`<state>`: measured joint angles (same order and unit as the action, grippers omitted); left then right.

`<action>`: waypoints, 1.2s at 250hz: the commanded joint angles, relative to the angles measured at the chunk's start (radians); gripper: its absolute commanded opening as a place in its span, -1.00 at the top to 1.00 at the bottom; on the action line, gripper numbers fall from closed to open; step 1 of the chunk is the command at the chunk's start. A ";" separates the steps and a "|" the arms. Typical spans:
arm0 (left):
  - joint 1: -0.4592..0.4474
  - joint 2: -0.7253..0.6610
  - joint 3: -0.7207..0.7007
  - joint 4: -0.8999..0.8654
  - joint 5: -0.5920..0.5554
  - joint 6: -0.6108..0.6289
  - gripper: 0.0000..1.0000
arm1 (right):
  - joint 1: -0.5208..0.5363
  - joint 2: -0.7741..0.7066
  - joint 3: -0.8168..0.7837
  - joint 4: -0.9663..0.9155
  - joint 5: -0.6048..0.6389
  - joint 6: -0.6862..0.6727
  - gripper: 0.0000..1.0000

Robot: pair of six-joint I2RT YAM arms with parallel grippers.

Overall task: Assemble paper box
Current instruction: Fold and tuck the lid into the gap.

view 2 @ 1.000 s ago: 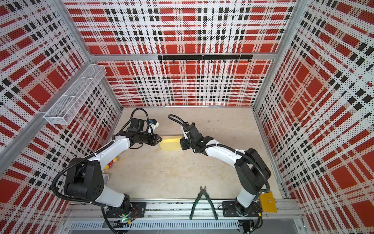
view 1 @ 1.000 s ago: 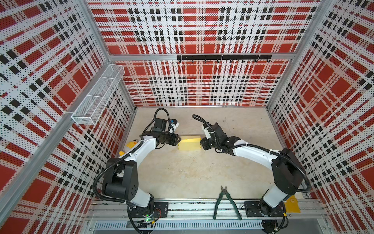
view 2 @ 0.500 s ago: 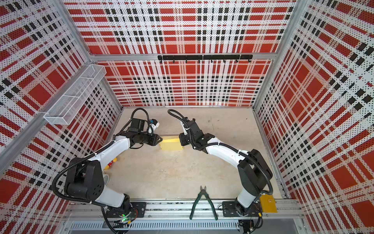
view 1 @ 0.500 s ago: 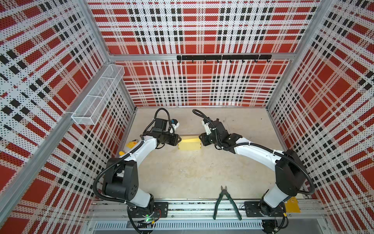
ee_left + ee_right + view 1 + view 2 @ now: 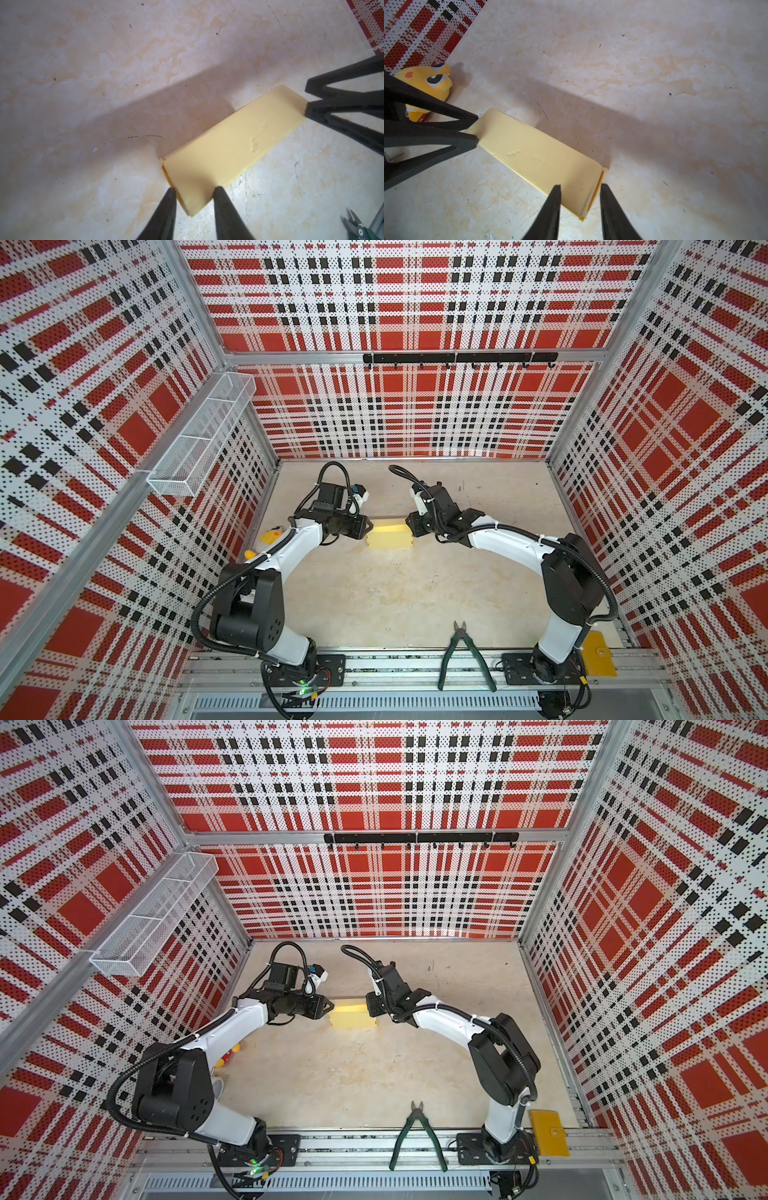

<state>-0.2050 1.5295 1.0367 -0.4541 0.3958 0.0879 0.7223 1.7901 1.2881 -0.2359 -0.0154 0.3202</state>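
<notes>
A wire basket [image 5: 199, 439] with three compartments hangs on the left wall. The paper box [image 5: 388, 536], pale yellow and folded shut into a long flat block, lies on the worktop [image 5: 374, 605] nearer its back edge. The left gripper [image 5: 194, 190] and right gripper [image 5: 580, 186] each straddle one end, fingers partly apart, not visibly clamping.

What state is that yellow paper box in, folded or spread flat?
Folded: the paper box lies on the table as a slim closed block, layered card edges showing at its ends, not a spread sheet.
</notes>
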 commanded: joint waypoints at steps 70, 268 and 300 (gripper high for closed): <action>-0.014 0.018 -0.030 -0.044 -0.032 0.008 0.32 | -0.004 0.031 -0.050 0.053 -0.004 -0.001 0.34; -0.010 0.009 -0.033 -0.040 -0.038 0.013 0.31 | -0.023 0.093 -0.119 0.092 -0.006 0.016 0.53; -0.001 0.007 -0.032 -0.039 -0.038 0.009 0.31 | -0.023 0.104 -0.128 0.101 -0.009 0.019 0.56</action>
<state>-0.2100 1.5295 1.0271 -0.4564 0.3836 0.0929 0.7044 1.8309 1.2118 -0.0502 -0.0261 0.3347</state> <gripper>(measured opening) 0.343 0.230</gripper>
